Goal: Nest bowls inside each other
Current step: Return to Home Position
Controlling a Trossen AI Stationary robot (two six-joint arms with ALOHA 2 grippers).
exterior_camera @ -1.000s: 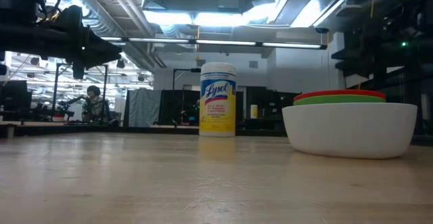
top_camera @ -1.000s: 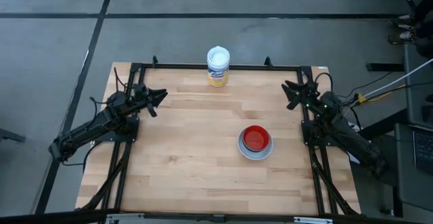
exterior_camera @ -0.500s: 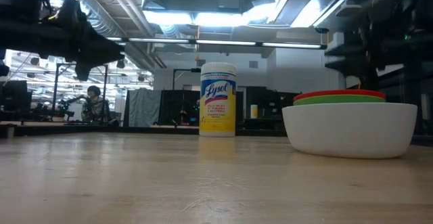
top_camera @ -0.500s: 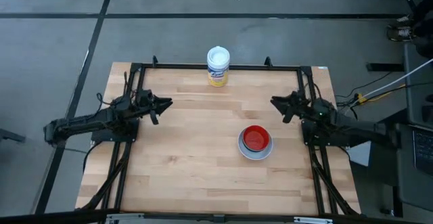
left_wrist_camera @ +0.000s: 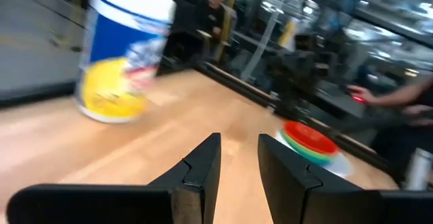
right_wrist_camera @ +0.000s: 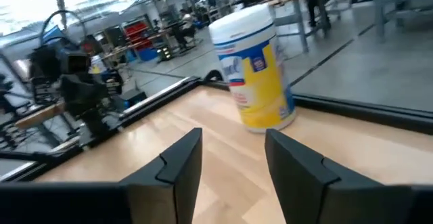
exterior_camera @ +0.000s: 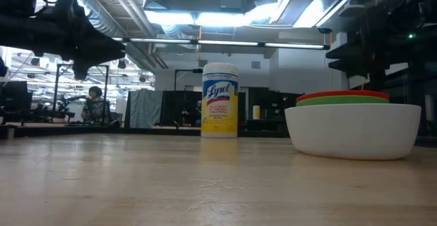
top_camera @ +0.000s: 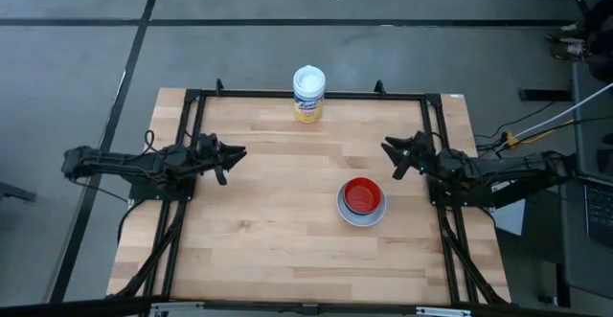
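Note:
The bowls (top_camera: 362, 201) stand nested in one stack right of the table's middle, the red one on top and the white one (exterior_camera: 352, 130) resting by its base on the wood. The left wrist view shows the stack (left_wrist_camera: 310, 140) far ahead. My left gripper (top_camera: 236, 153) hovers open near the left edge, level, pointing toward the table's middle. My right gripper (top_camera: 390, 151) hovers open near the right edge, level, pointing toward the middle, just beyond the stack. In each wrist view the fingers (left_wrist_camera: 238, 163) (right_wrist_camera: 233, 158) stand apart with nothing between them.
A white cylindrical tub (top_camera: 308, 94) with a yellow label stands at the middle of the far edge. A black frame (top_camera: 306, 94) runs along the table's far and side edges. Bare wood (top_camera: 268, 221) lies left of and in front of the stack.
Both arms have swung level over the table. My left gripper has moved toward the near edge and now points toward the right edge. My right gripper has likewise moved toward the near edge and now points toward the left edge. The stack has kept still.

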